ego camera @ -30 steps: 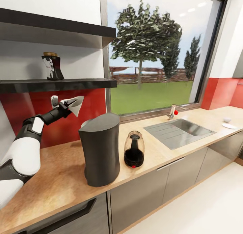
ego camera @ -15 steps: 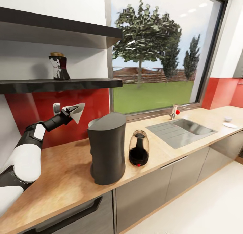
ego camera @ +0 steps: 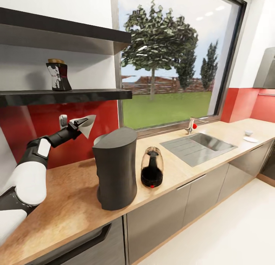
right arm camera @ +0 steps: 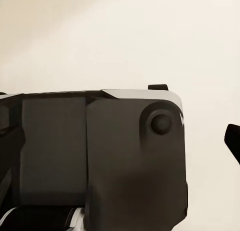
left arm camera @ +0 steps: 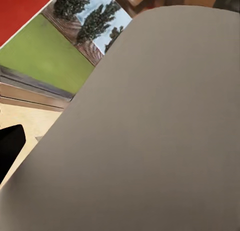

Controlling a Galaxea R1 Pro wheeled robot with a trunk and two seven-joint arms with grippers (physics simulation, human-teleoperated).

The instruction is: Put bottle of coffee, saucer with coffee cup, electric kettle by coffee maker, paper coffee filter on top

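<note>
**Inspector A:** Count, left to right, please.

**Inspector B:** One left arm (ego camera: pixel 28 169), white and black, reaching up toward the red wall. One left gripper (ego camera: pixel 78 124), its fingers wide apart around one paper filter (ego camera: pixel 87 124), a pale cone held in the air above and to the left of the coffee maker, not touching it. In the left wrist view the filter (left arm camera: pixel 150 136) covers most of the frame.

**Inspector A:** Above that?

**Inspector B:** Two dark shelves. On the lower shelf (ego camera: pixel 65 96) stands one coffee bottle (ego camera: pixel 58 74), upright, dark with a gold lid and a white pattern. No lettering on it can be read.

**Inspector A:** On the counter?

**Inspector B:** One wooden counter (ego camera: pixel 72 196). One coffee maker (ego camera: pixel 114 167), dark grey, upright, near the front edge. Just beside it on the right, one kettle (ego camera: pixel 152 168), clear-bodied with a dark inside and a red spot at its base. No brand is visible on either.

**Inspector A:** Further right?

**Inspector B:** One sink (ego camera: pixel 198 144) with one tap (ego camera: pixel 193 124), under the window. At the far end, one cup (ego camera: pixel 248 132) close to one saucer (ego camera: pixel 251 139), the cup apparently just behind the saucer rather than on it; both are very small.

**Inspector A:** Right gripper?

**Inspector B:** The right wrist view shows dark housing against a pale surface. Cannot tell whether it is apart or together.
</note>
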